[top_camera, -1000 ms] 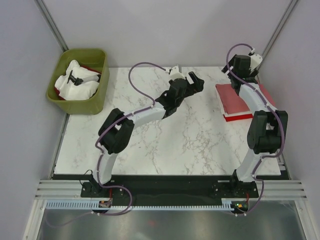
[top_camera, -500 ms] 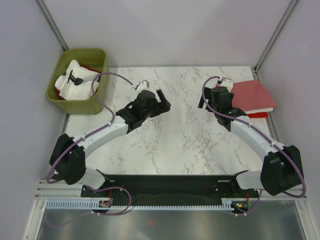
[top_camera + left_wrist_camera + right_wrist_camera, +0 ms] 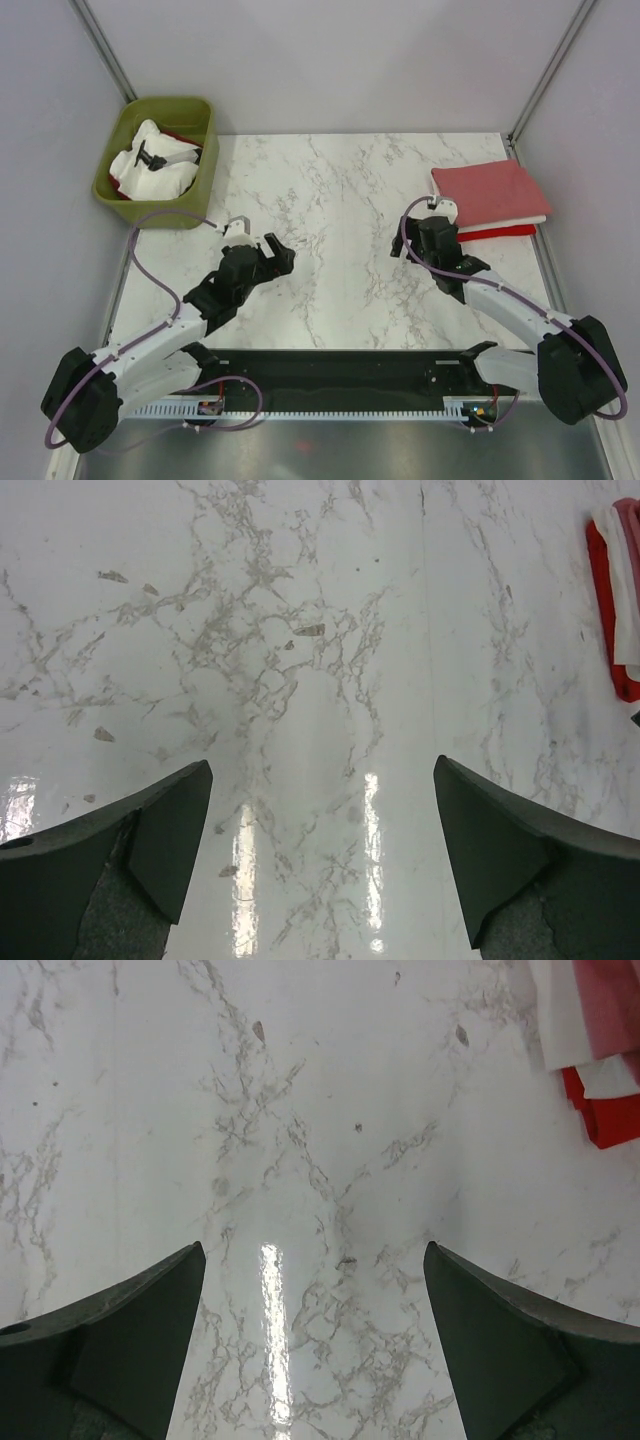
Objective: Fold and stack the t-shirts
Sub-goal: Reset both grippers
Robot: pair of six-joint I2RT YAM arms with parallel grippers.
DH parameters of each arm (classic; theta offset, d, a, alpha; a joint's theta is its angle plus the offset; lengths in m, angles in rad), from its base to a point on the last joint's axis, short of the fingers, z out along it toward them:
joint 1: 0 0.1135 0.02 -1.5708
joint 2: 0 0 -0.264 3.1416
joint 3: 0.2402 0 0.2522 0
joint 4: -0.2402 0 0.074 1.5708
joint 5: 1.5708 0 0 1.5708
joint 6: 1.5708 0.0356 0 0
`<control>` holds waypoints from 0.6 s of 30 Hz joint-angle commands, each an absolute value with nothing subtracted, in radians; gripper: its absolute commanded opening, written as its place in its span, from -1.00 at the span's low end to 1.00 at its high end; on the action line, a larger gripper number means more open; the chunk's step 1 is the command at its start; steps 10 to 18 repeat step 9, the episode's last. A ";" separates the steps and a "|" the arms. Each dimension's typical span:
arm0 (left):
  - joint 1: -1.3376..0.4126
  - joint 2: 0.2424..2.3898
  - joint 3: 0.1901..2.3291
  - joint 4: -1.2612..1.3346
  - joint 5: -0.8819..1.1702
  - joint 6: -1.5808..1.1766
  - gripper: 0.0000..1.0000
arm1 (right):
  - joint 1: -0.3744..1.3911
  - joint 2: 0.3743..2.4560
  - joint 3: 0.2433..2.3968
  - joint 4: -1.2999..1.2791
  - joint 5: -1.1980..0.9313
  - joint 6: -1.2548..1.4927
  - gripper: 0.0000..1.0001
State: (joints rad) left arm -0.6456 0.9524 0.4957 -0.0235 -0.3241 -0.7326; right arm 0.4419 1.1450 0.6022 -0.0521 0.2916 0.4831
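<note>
Three folded t-shirts (image 3: pixel 500 200) stacked at the far right edge of a white marble table (image 3: pixel 340 190): dusty salmon-red shirt (image 3: pixel 486 186) on top, cream-white shirt (image 3: pixel 525 220) as a thin band beneath it, bright red shirt (image 3: pixel 492 234) at the bottom, peeking out along the near edge. At the far left corner, an olive-green bin (image 3: pixel 200 195) holding bunched white cloth (image 3: pixel 155 172) with a sliver of red behind. Both arms lying low toward the near side, well apart from each other. Left gripper (image 3: pixel 274 252) over bare marble left of centre, fingers (image 3: pixel 160 840) spread wide, nothing between them. Right gripper (image 3: pixel 408 238) right of centre, near the stack's near left corner but not touching it, likewise spread wide and empty. From the left wrist, only marble between the two dark fingers, the stack's edge at the far right of the view. From the right wrist, bare marble between the fingers and the stack's corner at upper right, cream and red layers visible.
</note>
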 commanded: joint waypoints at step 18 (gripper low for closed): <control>-0.641 0.873 0.390 0.186 -0.445 -0.644 0.98 | 0.440 1.166 0.572 0.072 0.293 0.522 0.96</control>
